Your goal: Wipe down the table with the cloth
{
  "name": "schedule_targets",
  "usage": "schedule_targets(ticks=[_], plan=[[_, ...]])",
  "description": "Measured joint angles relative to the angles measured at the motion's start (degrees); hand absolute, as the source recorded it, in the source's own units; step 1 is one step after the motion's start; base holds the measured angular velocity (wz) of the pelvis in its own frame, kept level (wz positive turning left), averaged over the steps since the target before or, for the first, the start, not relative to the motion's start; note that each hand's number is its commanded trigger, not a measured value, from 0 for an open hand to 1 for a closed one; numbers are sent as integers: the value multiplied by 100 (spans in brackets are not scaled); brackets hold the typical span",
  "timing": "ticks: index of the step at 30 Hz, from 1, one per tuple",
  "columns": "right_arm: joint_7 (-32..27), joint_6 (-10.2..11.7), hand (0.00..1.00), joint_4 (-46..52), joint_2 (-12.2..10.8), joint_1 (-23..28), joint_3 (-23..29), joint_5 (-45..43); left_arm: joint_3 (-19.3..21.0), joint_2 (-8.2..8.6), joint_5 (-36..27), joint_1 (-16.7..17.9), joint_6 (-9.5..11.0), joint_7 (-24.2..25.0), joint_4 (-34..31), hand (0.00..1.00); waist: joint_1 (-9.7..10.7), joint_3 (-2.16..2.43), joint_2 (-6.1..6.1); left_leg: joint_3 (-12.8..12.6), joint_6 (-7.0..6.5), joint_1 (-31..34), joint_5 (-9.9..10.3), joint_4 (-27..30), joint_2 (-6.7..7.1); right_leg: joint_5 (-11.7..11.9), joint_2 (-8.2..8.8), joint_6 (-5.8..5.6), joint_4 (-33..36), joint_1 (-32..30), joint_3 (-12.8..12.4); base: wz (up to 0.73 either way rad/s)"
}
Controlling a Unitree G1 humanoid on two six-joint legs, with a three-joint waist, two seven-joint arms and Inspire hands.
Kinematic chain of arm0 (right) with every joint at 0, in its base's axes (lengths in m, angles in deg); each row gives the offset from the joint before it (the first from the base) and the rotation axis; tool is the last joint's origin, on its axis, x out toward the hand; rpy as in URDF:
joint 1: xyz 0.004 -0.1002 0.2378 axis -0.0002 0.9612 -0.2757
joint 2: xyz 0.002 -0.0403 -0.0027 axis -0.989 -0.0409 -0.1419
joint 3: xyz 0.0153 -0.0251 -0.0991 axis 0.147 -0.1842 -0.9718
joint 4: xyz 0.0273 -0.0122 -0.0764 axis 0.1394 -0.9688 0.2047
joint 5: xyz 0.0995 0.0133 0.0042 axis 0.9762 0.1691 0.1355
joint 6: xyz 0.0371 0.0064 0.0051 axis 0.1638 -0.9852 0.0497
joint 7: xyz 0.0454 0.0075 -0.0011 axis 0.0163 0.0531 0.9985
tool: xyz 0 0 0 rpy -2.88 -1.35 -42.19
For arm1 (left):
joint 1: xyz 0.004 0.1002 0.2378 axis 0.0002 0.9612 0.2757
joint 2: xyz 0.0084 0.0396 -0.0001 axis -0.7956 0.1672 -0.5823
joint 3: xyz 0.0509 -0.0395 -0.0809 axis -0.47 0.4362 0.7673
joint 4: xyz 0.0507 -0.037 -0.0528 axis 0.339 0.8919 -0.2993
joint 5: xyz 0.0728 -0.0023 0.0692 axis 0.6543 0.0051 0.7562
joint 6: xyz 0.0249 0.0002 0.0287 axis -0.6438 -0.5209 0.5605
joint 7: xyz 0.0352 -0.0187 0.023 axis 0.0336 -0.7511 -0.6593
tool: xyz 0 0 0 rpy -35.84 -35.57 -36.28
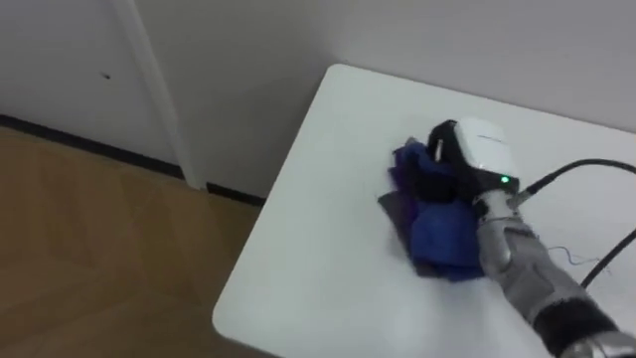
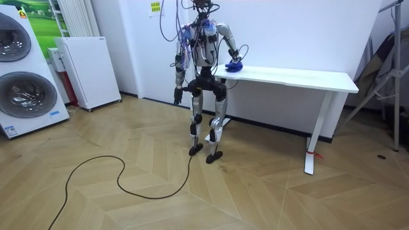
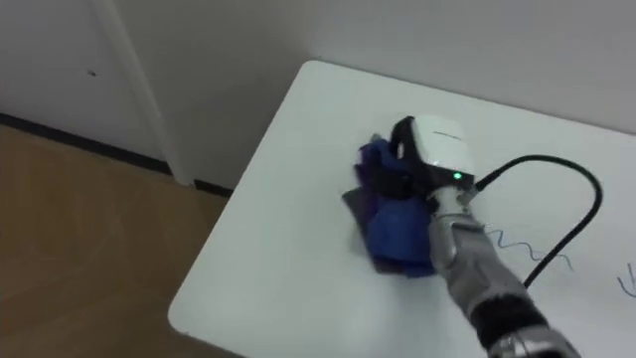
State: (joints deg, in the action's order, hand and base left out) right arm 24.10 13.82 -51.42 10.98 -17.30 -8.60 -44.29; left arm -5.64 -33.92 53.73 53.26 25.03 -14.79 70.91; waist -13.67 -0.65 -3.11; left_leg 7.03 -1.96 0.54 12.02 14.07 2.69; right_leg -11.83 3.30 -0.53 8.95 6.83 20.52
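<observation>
Nearest the head camera, the robot's right forearm comes in from the lower right, and its right hand (image 1: 484,151) lies palm down on a blue cloth (image 1: 443,235).

From the left, a wooden floor (image 1: 89,239) runs up to a dark skirting board (image 1: 70,135) under a pale wall. A white upright strip (image 1: 157,89) stands against that wall. Next comes the white counter (image 1: 318,249), its rounded corner toward the floor. The cloth lies crumpled on the counter, a little in from that left edge, with a grey layer showing along its left and lower edges. The hand covers the cloth's upper right part. The fingers reach forward and down into the bunched folds, so the cloth sits under and around them; I cannot tell whether they are curled round it or only pressing it flat. To the right of the arm a thin blue scribble (image 3: 517,244) marks the counter top.

In the room view, 2 washing machines (image 2: 19,70) and a white cabinet (image 2: 86,70) stand at the left. The robot stands upright at the counter's left end, right arm stretched onto the cloth. Its left hand (image 2: 177,97) hangs by its hip, too small there to tell how its fingers are set.
</observation>
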Motion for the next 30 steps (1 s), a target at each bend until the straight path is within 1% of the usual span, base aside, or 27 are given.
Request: schedule_targets(ticks=[2, 3, 4, 6, 7, 8, 9, 10, 11, 12, 13, 14, 15, 16, 17, 18, 19, 20, 22, 23, 24, 25, 26, 27, 28, 29, 30], plan=[[-11, -33, 100, -280, 164, -138, 0, 27, -8, -46, 0, 7, -2, 1, 0, 0, -21, 2, 4, 37, 3, 89, -15, 1, 3, 0, 4, 0, 6, -80, 6, 13], [-20, -53, 100, -393, 259, -167, 0, 82, -17, -92, -1, 35, -4, 5, 0, 0, -66, 0, 6, 61, 7, 105, -20, -25, -1, 0, 4, 0, 23, -124, 15, 0], [-32, -52, 100, -447, 306, -167, 0, 120, -41, -127, -4, 47, -6, 10, 0, 0, -74, 0, 6, 90, 9, 105, -23, -44, 0, 0, 4, 0, 33, -132, 22, 4], [-83, -55, 100, -624, 447, -162, 17, 236, -62, -226, -1, 54, -7, 53, -2, 0, -29, 6, 34, 189, 10, 58, -30, -60, -7, -2, 7, -2, 135, -172, 49, 12], [-88, -47, 100, -639, 485, -162, 61, 244, -61, -241, 0, 51, -7, 63, -4, 0, -9, 4, 45, 244, 10, 47, -32, -63, -10, -8, 12, -6, 200, -191, 74, 10], [-129, -28, 100, -649, 572, -160, 147, 304, -61, -256, -9, 48, -8, 89, -34, 0, 29, -2, 70, 337, 7, 11, -40, -87, -19, -10, 29, -8, 306, -220, 95, 8], [-228, 23, 100, -676, 663, -137, 219, 347, -61, -261, -3, 16, -5, 110, -64, 0, 76, -4, 89, 508, 5, -36, -60, -122, -17, -49, 44, -37, 449, -279, 85, 0], [-280, 77, 100, -687, 711, -100, 296, 344, -60, -263, -1, -5, 1, 108, -70, 0, 72, -10, 95, 678, 4, -67, -67, -150, -21, -120, 55, -79, 532, -359, 36, -25], [-396, 192, 100, -700, 739, -71, 448, 338, -28, -279, 6, -33, 15, 95, -86, 0, 33, -9, 67, 1057, 7, -76, -66, -187, -19, -166, -13, -48, 430, -665, -217, -57], [-526, 297, 100, -702, 747, -46, 514, 272, 32, -262, 9, -40, 13, 89, -39, 0, 76, 4, 111, 1279, 45, -72, -47, -201, -100, 190, -85, 187, 252, -1020, -330, -63], [-606, 331, 100, -709, 765, 28, 538, 225, 48, -258, 8, 15, 14, 87, -26, 0, 107, 15, 150, 1247, 102, -94, -33, -206, -162, 387, -75, 272, 224, -1020, -158, -37], [-720, 327, 100, -757, 790, 182, 543, 217, 105, -280, 5, 36, 17, 86, -28, 0, 244, -6, 141, 954, 278, -134, -56, -240, -229, 474, -89, 304, 236, -864, 13, 13], [-758, 275, 100, -764, 834, 377, 614, 256, 137, -281, 3, 32, 19, 88, -12, 0, 427, -26, 111, 395, 384, -132, -73, -322, -319, 474, -85, 304, 233, -746, -48, 33], [-789, 267, 100, -764, 871, 493, 673, 326, 138, -281, 1, 16, 28, 88, -13, 0, 502, -27, 111, 148, 426, -117, -124, -426, -359, 471, -88, 300, 231, -704, -150, 45], [-812, 227, 100, -765, 913, 725, 802, 502, 131, -280, -11, 9, 88, 66, -43, 0, 565, -31, 102, -197, 216, -91, -321, -617, -406, 448, -98, 261, 235, -643, -353, 19], [-834, 227, 100, -780, 910, 949, 867, 661, 132, -274, -18, 18, 124, -6, -58, 0, 551, -1, 87, -309, 201, -200, -346, -591, -391, 424, -88, 218, 226, -602, -375, 3], [-854, 237, 100, -786, 904, 1055, 890, 678, 135, -273, -17, 16, 117, -20, -67, 0, 551, -14, 44, -315, 201, -234, -346, -584, -377, 411, -82, 197, 205, -571, -376, -17], [-862, 289, 100, -783, 872, 1275, 964, 660, 157, -272, -19, 31, 109, -22, -67, 0, 535, 1, -28, -318, 200, -246, -346, -582, -354, 407, -75, 190, 146, -546, -342, -8], [-906, 306, 100, -712, 762, 1507, 1102, 582, 165, -268, -6, 101, 110, -11, -64, 0, 545, 7, -66, -357, 198, -298, -344, -584, -319, 405, -61, 186, 69, -449, -315, -5], [-1002, 299, 100, -649, 714, 1597, 1107, 483, 182, -256, 7, 135, 111, -8, -64, 0, 544, 6, -49, -393, 180, -359, -332, -571, -306, 395, -50, 169, 60, -388, -306, -14], [-1078, 277, 100, -562, 655, 1660, 1137, 333, 230, -222, 10, 142, 112, -9, -61, 0, 543, 20, 0, -451, 148, -394, -309, -564, -307, 382, -47, 148, 69, -359, -334, -17], [-1085, 272, 100, -472, 615, 1686, 1200, 232, 252, -197, 14, 132, 113, -12, -54, 0, 542, 22, 30, -465, 136, -406, -298, -564, -305, 376, -46, 141, 69, -350, -343, -16], [-1093, 215, 100, -288, 524, 1692, 1242, 67, 216, -162, -7, 104, 112, -16, -15, 0, 554, 10, 108, -468, 131, -420, -285, -561, -299, 373, -50, 137, 72, -324, -373, -15], [-1078, 124, 100, -35, 442, 1730, 1189, -2, 132, -143, -36, 77, 105, -14, 19, 0, 550, 14, 181, -515, 129, -433, -263, -550, -294, 371, -50, 133, 79, -308, -407, -14], [-1071, 56, 100, 105, 381, 1746, 1136, -75, 95, -140, -57, 59, 101, -14, 22, 0, 538, 18, 210, -534, 130, -437, -255, -543, -291, 367, -45, 129, 91, -310, -443, -17], [-1022, -67, 100, 396, 220, 1763, 1024, -347, 41, -136, -43, 38, 51, -15, 31, 0, 519, 37, 248, -554, 135, -449, -251, -534, -286, 336, -56, 105, 83, -320, -474, -17], [-961, -135, 100, 756, 37, 1824, 894, -632, -9, -129, -6, 29, -32, -15, 29, 0, 486, 55, 280, -566, 146, -462, -254, -539, -283, 321, -81, 90, 85, -335, -486, -17]])
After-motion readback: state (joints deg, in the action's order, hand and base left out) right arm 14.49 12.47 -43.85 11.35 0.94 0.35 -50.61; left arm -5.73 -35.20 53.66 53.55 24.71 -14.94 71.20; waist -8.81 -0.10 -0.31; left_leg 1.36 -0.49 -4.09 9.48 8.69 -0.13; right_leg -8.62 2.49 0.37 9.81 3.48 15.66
